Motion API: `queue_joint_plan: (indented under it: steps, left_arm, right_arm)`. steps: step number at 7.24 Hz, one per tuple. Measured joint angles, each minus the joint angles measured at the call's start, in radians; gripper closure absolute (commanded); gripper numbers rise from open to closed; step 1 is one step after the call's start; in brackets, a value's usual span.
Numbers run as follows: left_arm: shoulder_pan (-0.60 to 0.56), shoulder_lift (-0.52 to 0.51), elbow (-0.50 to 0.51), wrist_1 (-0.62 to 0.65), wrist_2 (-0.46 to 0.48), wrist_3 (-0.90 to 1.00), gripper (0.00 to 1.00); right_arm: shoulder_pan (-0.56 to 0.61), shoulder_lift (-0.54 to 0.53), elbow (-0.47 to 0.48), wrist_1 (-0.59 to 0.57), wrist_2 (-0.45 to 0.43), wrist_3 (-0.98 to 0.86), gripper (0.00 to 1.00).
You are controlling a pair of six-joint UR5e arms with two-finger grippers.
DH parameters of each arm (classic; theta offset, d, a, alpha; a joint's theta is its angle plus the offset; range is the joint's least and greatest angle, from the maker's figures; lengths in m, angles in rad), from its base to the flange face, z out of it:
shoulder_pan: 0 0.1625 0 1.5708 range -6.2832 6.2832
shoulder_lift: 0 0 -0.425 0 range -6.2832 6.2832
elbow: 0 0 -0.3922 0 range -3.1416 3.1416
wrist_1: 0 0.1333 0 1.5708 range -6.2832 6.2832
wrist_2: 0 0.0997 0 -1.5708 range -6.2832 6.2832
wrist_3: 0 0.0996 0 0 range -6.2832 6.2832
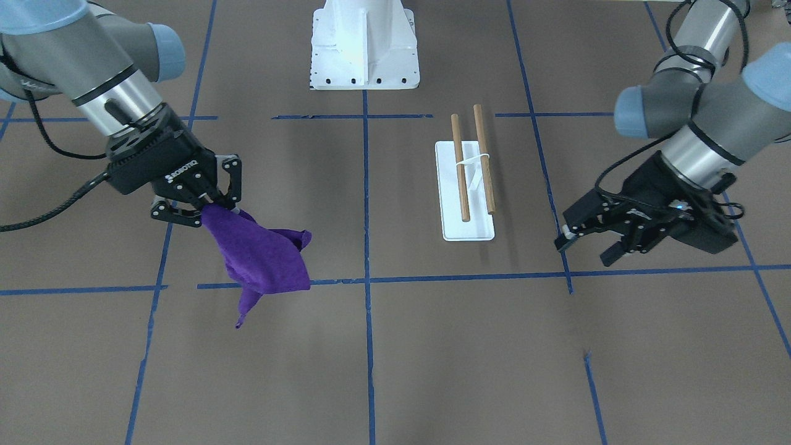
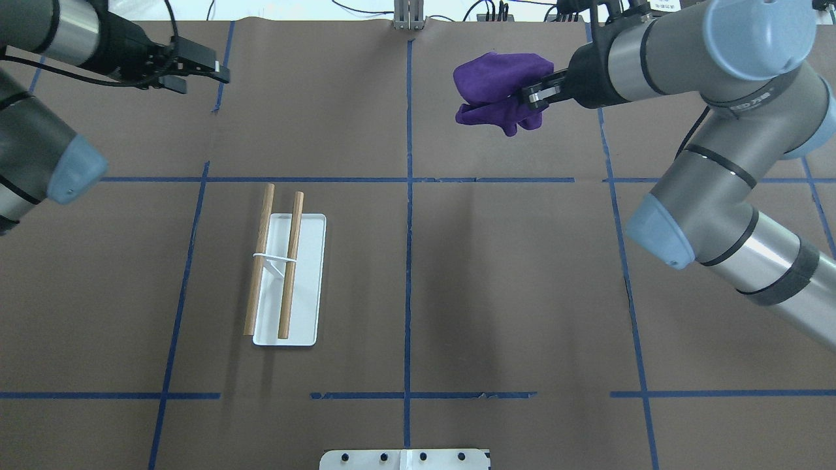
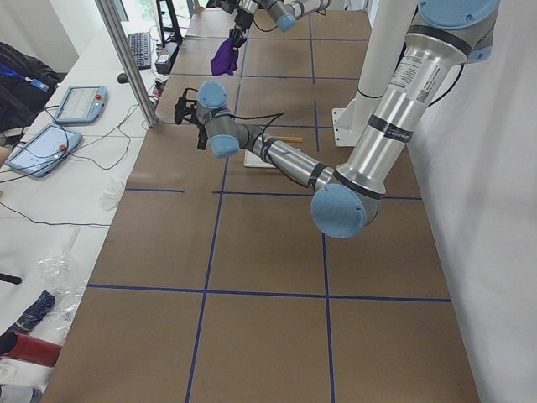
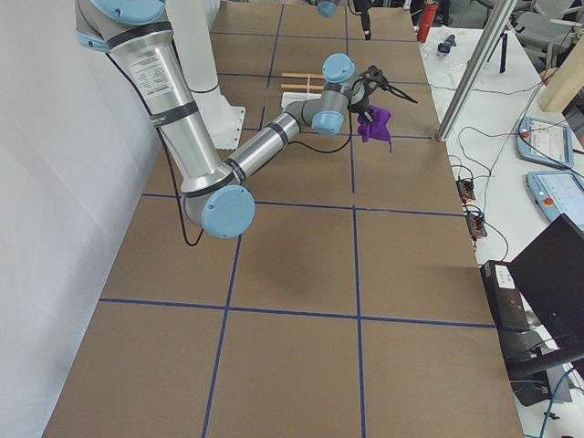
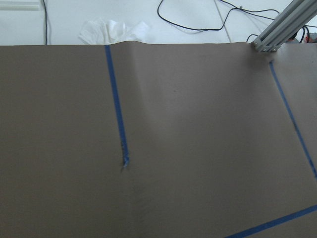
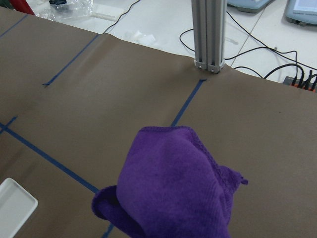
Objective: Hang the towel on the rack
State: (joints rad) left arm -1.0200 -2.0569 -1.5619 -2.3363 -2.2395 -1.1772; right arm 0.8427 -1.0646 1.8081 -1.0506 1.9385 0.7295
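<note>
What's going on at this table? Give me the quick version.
The right gripper is shut on a bunched purple towel, which hangs from it, apparently clear of the table. The rack stands on the robot's left half with both wooden rods bare, so nothing is hung yet. The left gripper is open and empty, hovering farther out than the rack.

**Cloth, wood and paper**

The towel [image 1: 262, 259] is soft, napped purple cloth, matt. The rack's [image 1: 448, 185] rods [image 1: 460, 167] are bare matt wood; its base [image 1: 469, 230] is smooth, glossy white. Matt brown paper covers the desk [image 1: 482, 358], crossed by blue tape [image 1: 366, 185].
</note>
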Motion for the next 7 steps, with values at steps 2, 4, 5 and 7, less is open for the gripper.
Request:
queue_joint_plan:
  steps: [2,4,5,7]
  left_arm:
    - [0.074,-0.078,-0.012,-0.089,0.014,-0.275,0.01]
    - [0.116,-0.125,-0.012,-0.199,0.029,-0.480,0.01]
    - [0.137,-0.144,-0.010,-0.226,0.064,-0.534,0.01]
    - [0.162,-0.173,-0.006,-0.240,0.112,-0.569,0.01]
  right_arm:
    - [-0.072,0.050,0.031,-0.024,-0.081,0.080,1.00]
    - [-0.123,0.062,0.079,-0.021,-0.166,0.133,1.00]
    - [-0.134,0.062,0.102,-0.018,-0.180,0.146,1.00]
    - [-0.151,0.061,0.131,-0.017,-0.186,0.152,1.00]
